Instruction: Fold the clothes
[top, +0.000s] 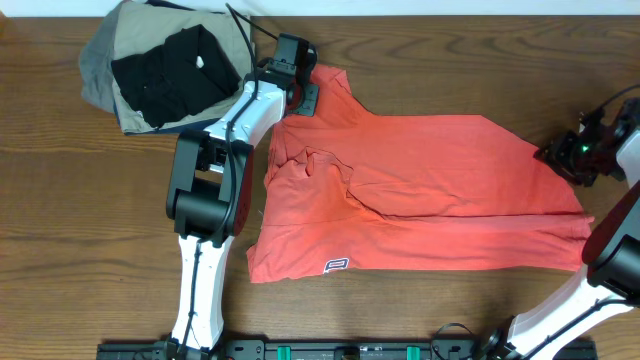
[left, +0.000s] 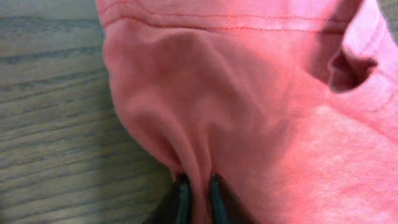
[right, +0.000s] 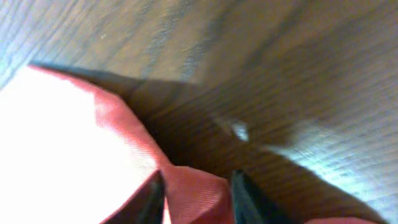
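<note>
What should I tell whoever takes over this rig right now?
Left gripper: shut on the shirt, pinching its far-left corner beside the pile of other clothes.
Right gripper: fingers straddle the shirt's right edge; firm grip not clear.
Shirt: spread on the table, rumpled near the left arm.
Done: both ends reached.
Left: confirm the right grip, then make the folds; none looks finished yet.
</note>
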